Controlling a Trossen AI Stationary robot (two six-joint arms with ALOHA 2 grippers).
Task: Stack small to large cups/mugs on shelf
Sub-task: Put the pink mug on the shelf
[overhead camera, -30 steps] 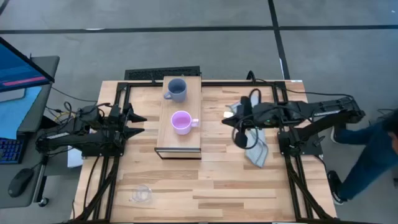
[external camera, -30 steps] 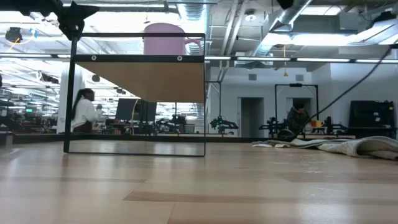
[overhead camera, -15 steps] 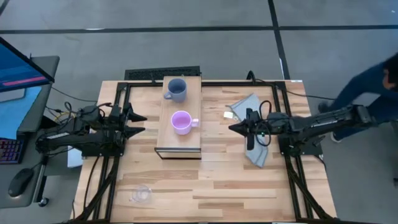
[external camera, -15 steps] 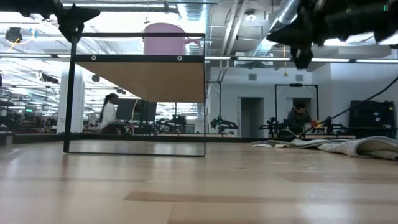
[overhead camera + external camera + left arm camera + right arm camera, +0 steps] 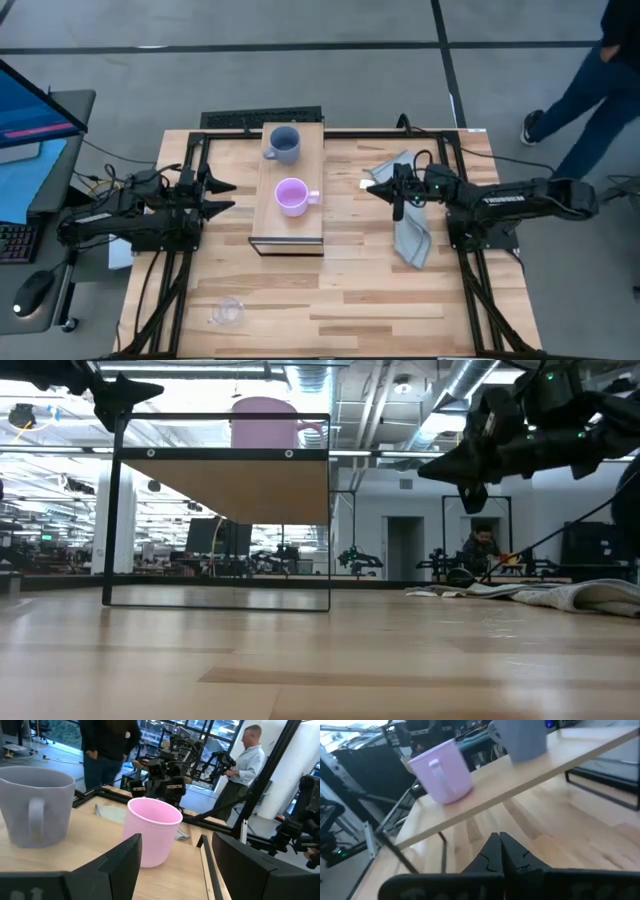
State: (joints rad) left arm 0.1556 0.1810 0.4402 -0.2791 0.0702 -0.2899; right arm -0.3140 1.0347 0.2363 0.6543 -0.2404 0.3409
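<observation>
The grey-blue mug (image 5: 283, 145) stands at the far end of the light-wood shelf (image 5: 290, 228). The lilac mug (image 5: 292, 196) stands upright at the shelf's middle, its handle toward the table's right. The clear cup (image 5: 228, 312) stands on the table near the front left. My left gripper (image 5: 228, 197) is open and empty, level, just left of the shelf, facing both mugs (image 5: 152, 832). My right gripper (image 5: 368, 187) is shut and empty, level, right of the shelf, pointing at the lilac mug (image 5: 445, 772). In the low view the right gripper (image 5: 425, 472) is above the table.
A grey cloth (image 5: 410, 228) lies on the table under my right arm. A dark keyboard (image 5: 262, 119) lies beyond the table's far edge. A person (image 5: 590, 80) walks past the table's far right corner. Bare tabletop (image 5: 380, 310) lies between the shelf and the near edge.
My right gripper has turned to lie level, pointing at the shelf, and has gone a little toward the far edge. It has come down into the low view. A person has walked along the table's right side.
</observation>
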